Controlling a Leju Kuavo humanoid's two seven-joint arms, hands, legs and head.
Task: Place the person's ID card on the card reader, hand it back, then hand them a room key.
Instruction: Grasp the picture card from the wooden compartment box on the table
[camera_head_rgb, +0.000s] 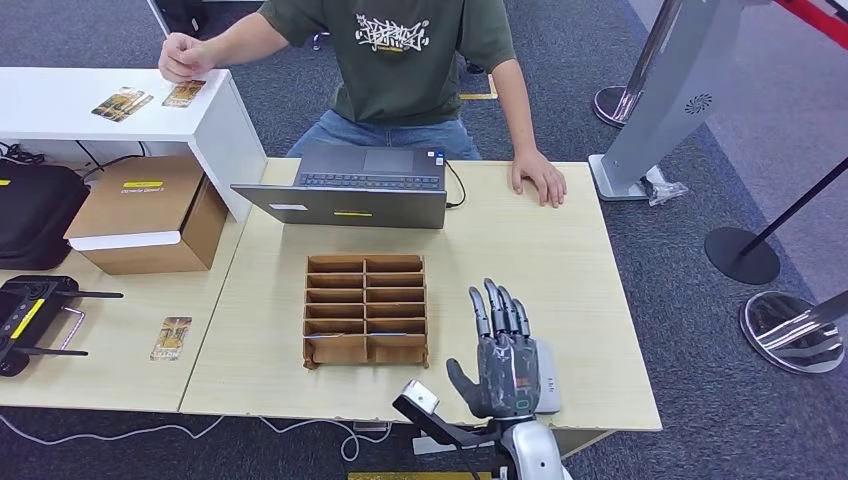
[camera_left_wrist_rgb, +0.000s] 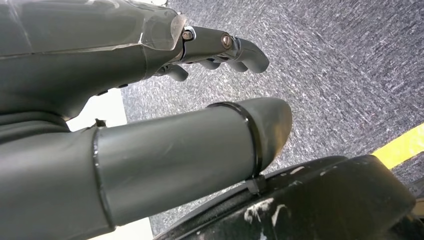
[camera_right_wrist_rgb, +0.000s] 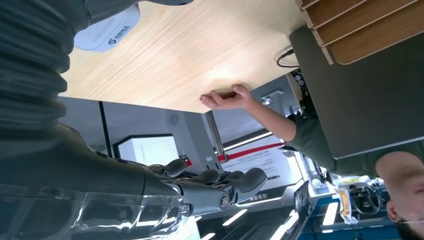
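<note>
My right hand (camera_head_rgb: 505, 350) is raised above the near right part of the wooden table, fingers straight and apart, holding nothing; its fingers (camera_right_wrist_rgb: 220, 182) also show in the right wrist view. Just behind it lies the white card reader (camera_head_rgb: 547, 378) (camera_right_wrist_rgb: 107, 31), partly hidden by the hand. A brown card organizer (camera_head_rgb: 366, 308) with several slots stands mid-table. The person across rests one hand (camera_head_rgb: 540, 178) on the table and holds the other (camera_head_rgb: 183, 55) just above a white shelf beside loose cards (camera_head_rgb: 184, 93) (camera_head_rgb: 122, 103). My left hand (camera_left_wrist_rgb: 150, 150) hangs over carpet, empty, fingers apart.
A grey laptop (camera_head_rgb: 350, 187) stands at the table's far edge, facing the person. On the left lie another card (camera_head_rgb: 171, 338), a cardboard box (camera_head_rgb: 145, 212), a black controller (camera_head_rgb: 30, 315) and a black bag (camera_head_rgb: 35, 205). Stanchion bases (camera_head_rgb: 742, 255) stand on the right.
</note>
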